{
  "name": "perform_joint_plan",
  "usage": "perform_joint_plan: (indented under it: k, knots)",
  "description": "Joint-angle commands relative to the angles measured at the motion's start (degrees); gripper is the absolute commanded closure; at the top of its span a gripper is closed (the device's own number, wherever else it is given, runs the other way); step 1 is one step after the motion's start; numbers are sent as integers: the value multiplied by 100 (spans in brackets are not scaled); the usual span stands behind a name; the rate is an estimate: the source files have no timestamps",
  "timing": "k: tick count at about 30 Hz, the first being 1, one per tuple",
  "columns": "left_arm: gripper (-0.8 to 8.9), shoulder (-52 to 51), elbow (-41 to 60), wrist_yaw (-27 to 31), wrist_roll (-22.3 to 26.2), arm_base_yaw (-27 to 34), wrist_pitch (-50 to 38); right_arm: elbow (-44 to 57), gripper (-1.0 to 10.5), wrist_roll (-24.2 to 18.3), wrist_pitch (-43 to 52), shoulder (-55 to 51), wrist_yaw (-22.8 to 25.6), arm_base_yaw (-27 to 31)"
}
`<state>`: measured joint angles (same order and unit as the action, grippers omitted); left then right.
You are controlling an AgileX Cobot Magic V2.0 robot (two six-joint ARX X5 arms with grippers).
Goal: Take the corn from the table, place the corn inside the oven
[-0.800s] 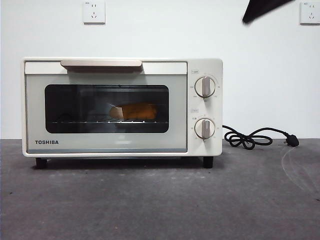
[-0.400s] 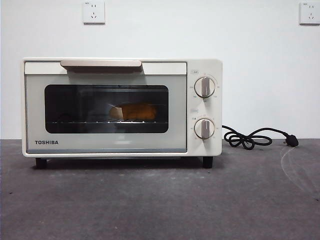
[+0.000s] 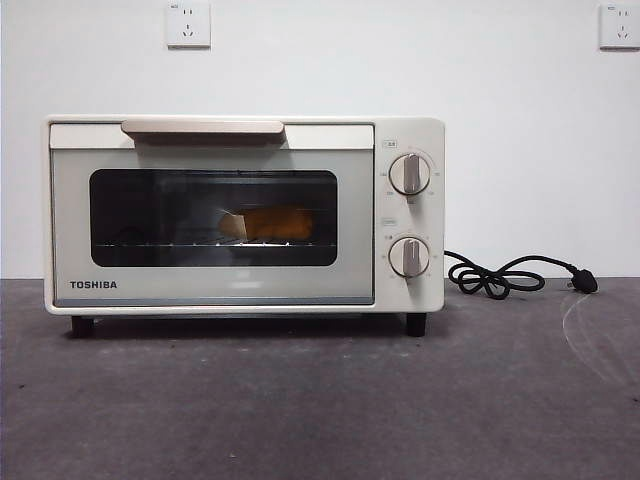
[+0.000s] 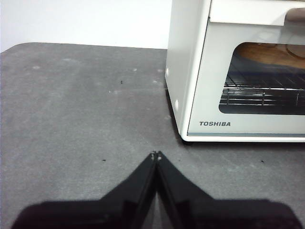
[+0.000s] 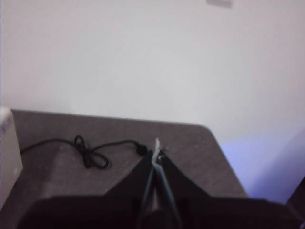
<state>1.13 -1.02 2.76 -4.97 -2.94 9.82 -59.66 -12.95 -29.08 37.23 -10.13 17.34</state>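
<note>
The cream-white oven (image 3: 243, 215) stands on the dark grey table (image 3: 320, 400) with its door closed. Through the dark window the yellow-orange corn (image 3: 268, 223) lies on the wire rack inside, pale stub end to the left. The left wrist view shows the oven's front corner (image 4: 238, 71) and part of the wire rack behind the glass. My left gripper (image 4: 156, 155) is shut and empty, hovering over bare table beside the oven. My right gripper (image 5: 157, 153) is shut and empty, raised over the table's far end near the cord. Neither arm appears in the front view.
A black power cord (image 3: 510, 275) lies coiled on the table to the right of the oven, also seen as a cord (image 5: 90, 152) in the right wrist view. Two wall sockets (image 3: 188, 24) sit on the white wall behind.
A black arm tip at the top right of the front view one second ago has withdrawn out of view. The oven and corn have not moved.
</note>
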Motion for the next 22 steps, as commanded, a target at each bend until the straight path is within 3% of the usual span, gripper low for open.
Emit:
perform_joint_plan:
  k: [1,5,9,12,15,22]
  knots:
    - [817,2,39,-17,61,17,-42,1318,962,201,1027,-437,-315,-4]
    - [817,2,39,-17,61,17,-39,3112,962,568,2750,-955,-693,-76]
    - [817,2,39,-17,61,17,-39,4465,962,678,3731,-1333,-424,-490]
    - [817,2,39,-17,61,17,-39,5036,962,680,3805,-1561,-59,-968]
    - [817,2,39,-17,61,17,-39,5300,962,726,3770,-1781,-37,-1261]
    - [817,2,39,-17,61,17,-39,5838,962,745,3447,-2776,-33,-1318]
